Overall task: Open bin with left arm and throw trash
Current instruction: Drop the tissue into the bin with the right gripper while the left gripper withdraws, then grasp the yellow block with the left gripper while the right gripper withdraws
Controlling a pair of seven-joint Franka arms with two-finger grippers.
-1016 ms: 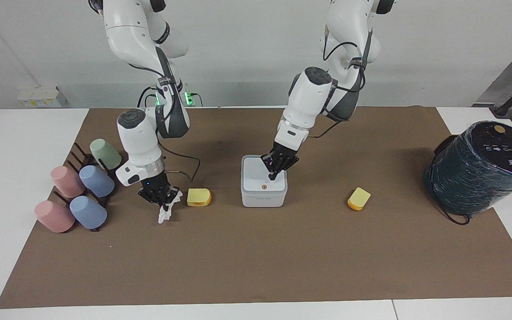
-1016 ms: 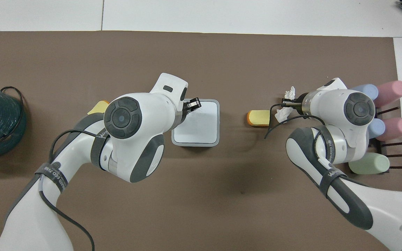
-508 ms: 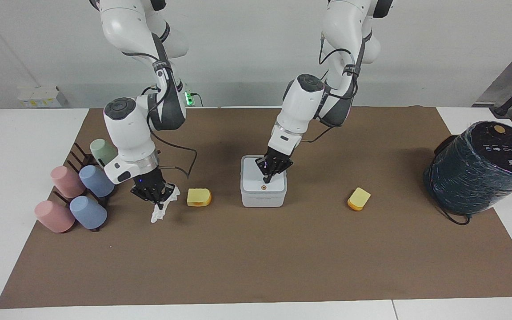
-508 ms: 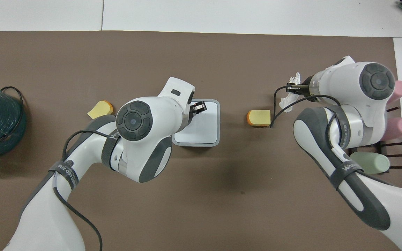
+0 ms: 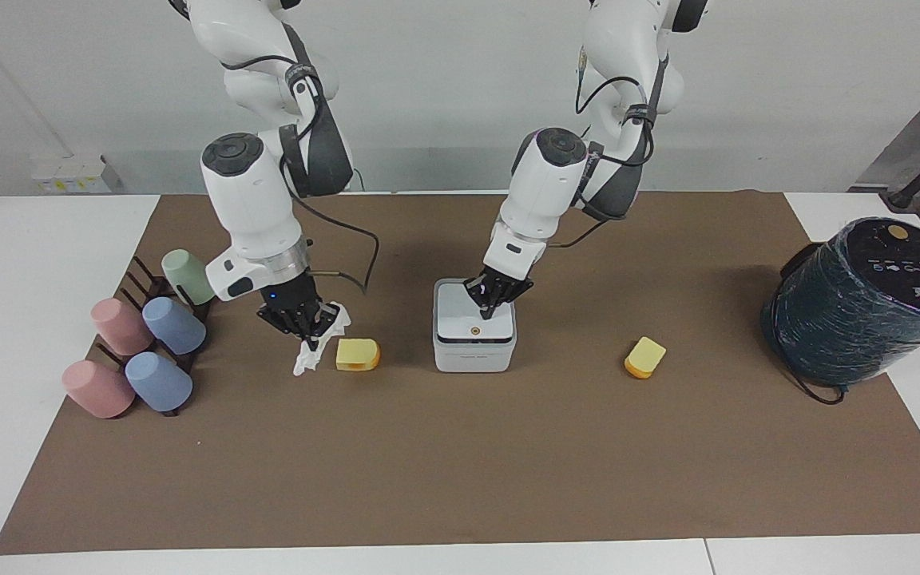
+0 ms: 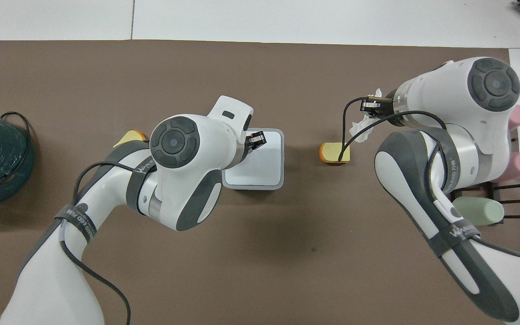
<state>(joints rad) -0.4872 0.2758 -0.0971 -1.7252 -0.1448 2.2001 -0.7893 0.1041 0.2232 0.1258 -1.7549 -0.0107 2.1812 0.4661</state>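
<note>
Two closed grippers are at work: the left gripper (image 5: 490, 313) is set tip-down on the lid of the bin (image 5: 474, 337) at mid-table, and the press is best kept straight down near the orange dot (the lid looks barely lifted). The right gripper (image 5: 310, 331), shut on the tissue (image 5: 307, 357), has been raised and carried toward the bin, beside the nearby yellow chunk (image 5: 357, 354).
</note>
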